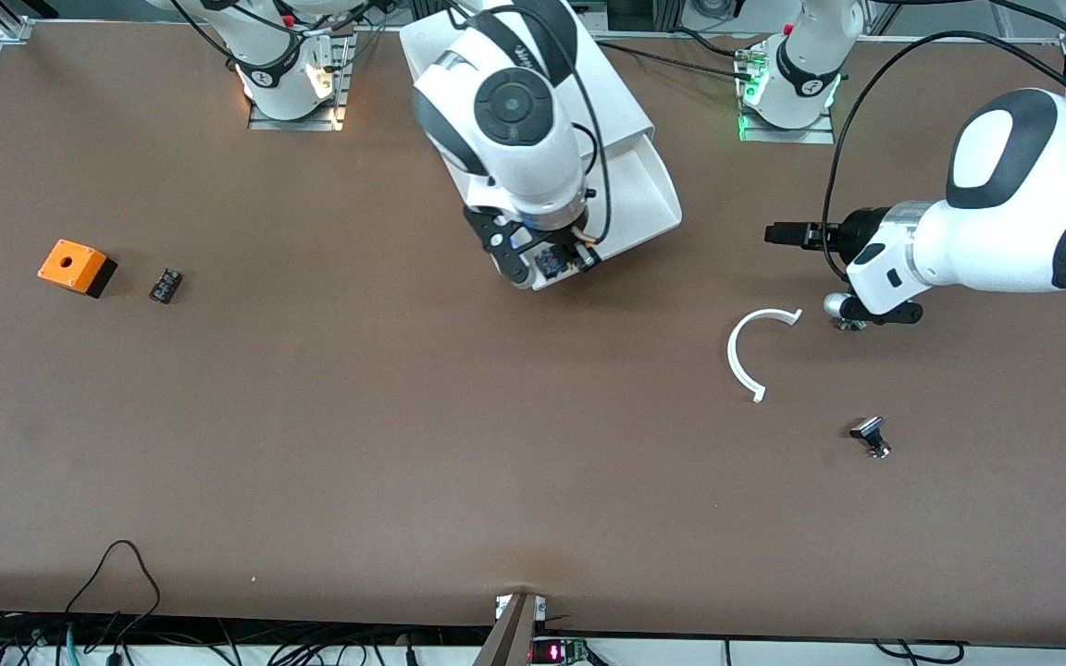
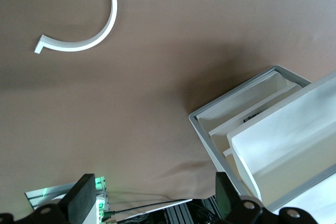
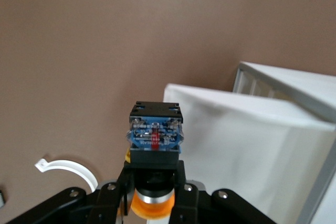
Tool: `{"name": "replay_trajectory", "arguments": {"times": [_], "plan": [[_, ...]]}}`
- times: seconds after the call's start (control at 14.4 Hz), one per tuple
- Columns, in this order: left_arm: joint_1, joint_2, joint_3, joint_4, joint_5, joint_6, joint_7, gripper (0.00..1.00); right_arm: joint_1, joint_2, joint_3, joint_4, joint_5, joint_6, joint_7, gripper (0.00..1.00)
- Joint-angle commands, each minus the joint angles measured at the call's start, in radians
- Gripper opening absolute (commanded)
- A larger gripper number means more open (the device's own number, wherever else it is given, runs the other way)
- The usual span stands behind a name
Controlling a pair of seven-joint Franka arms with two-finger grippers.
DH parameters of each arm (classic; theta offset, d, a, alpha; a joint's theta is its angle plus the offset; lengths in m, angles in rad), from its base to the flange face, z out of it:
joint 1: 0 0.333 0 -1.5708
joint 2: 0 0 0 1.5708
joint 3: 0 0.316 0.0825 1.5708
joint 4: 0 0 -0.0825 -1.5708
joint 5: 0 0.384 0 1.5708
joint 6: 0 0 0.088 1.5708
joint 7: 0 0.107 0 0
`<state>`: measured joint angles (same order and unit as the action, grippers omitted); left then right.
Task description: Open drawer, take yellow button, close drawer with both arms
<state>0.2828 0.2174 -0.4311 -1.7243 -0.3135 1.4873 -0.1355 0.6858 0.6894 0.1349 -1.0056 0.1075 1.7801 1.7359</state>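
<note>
The white cabinet (image 1: 621, 102) stands at the table's middle, near the arms' bases. Its top drawer (image 1: 649, 190) is pulled out toward the front camera. My right gripper (image 1: 544, 264) hangs over the drawer's front corner, shut on the button (image 1: 549, 262). In the right wrist view the button (image 3: 156, 132) shows its blue base outward and its orange cap between the fingers of the right gripper (image 3: 155, 174), with the drawer (image 3: 252, 150) beside it. My left gripper (image 1: 778, 233) is open, empty and high over the table, pointing at the cabinet from the left arm's end. In the left wrist view the left gripper (image 2: 154, 200) frames bare table, with the drawer (image 2: 286, 135) off to one side.
A white C-shaped ring (image 1: 755, 351) lies nearer the front camera than the left gripper, and a black-capped silver button (image 1: 871, 437) nearer still. A small silver part (image 1: 838, 305) sits under the left wrist. An orange box with a hole (image 1: 76, 266) and a small black part (image 1: 165, 285) lie toward the right arm's end.
</note>
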Motion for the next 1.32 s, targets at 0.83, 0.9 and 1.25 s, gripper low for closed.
{"name": "replay_trajectory", "arguments": {"times": [0.83,0.9,1.25], "plan": [[-0.169,0.048,-0.113,-0.008,0.134,0.252,-0.634,1.0,-0.246,-0.163,-0.217,-0.243,-0.08,-0.151,-1.274,0.0],[-0.21,0.069,-0.113,-0.006,0.205,0.31,-0.689,0.99,-0.246,-0.163,-0.25,-0.275,-0.087,-0.124,-1.317,0.0],[-0.338,0.19,-0.115,-0.008,0.367,0.513,-0.867,0.99,-0.246,-0.172,-0.402,-0.537,-0.078,0.097,-1.521,0.0]]}}
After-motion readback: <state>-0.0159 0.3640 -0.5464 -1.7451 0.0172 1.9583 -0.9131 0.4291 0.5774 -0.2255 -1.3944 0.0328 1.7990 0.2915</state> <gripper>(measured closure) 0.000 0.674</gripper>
